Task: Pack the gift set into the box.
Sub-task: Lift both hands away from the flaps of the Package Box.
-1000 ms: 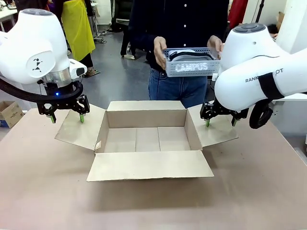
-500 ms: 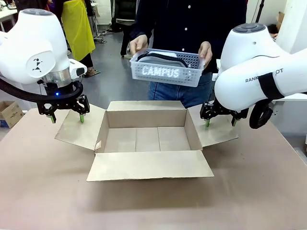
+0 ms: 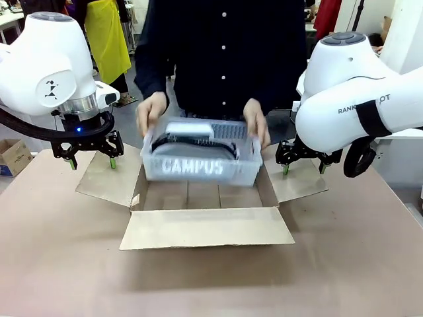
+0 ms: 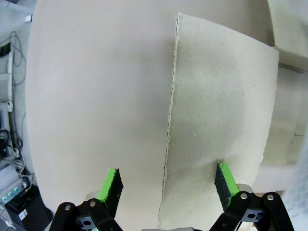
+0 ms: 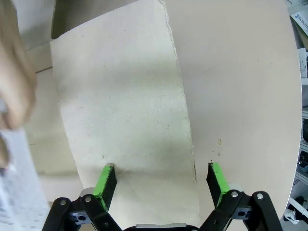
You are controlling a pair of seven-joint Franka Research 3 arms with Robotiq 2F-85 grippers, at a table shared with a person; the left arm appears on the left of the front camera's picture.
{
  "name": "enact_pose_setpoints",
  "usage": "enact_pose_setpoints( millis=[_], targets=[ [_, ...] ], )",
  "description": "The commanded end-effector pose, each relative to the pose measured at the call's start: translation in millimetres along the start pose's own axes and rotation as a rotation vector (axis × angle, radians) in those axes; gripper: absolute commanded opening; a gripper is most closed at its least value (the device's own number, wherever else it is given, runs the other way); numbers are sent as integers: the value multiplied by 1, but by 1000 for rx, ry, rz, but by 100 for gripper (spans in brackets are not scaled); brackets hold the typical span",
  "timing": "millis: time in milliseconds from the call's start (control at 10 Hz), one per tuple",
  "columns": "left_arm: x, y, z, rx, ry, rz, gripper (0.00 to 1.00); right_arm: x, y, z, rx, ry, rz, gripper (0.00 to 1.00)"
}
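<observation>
You have the broad brown table [image 3: 66,277] carrying the plain brown corrugated cardboard carton [image 3: 205,228]. Its four flaps are splayed outward and its mouth is open.

Over that mouth hangs the gift set, a white perforated plastic basket [image 3: 198,165] lettered "CAMPUS", with a black band and a white boxy item on top. The person's hands [image 3: 152,113] hold it at either end. Its base looks about level with the rim and is not yet on the carton floor.

Your left gripper [image 3: 92,163] stands over the left side flap [image 3: 106,181] and your right gripper [image 3: 304,169] over the right side flap [image 3: 301,185]. Both have their fingers spread wide and hold nothing. In each wrist view one green pad sits on the cardboard and the other beyond the flap's edge, over the table.

- **Flaps:** if either arm lifts, its flap would likely spring up into the basket's path.
- **Right gripper:** it sits near the person's hand, so any inward drift risks contact.
- **Basket:** it looks nearly as wide as the opening, and a tilted descent could snag a corner on a wall.
</observation>
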State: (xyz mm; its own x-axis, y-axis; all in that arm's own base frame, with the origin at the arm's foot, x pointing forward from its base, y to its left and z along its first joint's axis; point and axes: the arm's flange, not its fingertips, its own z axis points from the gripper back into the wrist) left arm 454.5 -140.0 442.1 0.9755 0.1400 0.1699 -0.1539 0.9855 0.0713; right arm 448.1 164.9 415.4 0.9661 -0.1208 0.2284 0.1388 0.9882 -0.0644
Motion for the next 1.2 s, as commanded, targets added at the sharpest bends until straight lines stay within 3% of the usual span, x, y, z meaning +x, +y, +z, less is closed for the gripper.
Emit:
enact_pose_setpoints(
  millis=[0, 1100],
  targets=[
    [0, 0, 2, 21, -8, 13, 100, 1, 1, 0, -23, -9, -15, 100],
    [0, 0, 0, 0, 0, 0, 100, 0, 0, 0, 0, 0, 0, 100]
  ],
)
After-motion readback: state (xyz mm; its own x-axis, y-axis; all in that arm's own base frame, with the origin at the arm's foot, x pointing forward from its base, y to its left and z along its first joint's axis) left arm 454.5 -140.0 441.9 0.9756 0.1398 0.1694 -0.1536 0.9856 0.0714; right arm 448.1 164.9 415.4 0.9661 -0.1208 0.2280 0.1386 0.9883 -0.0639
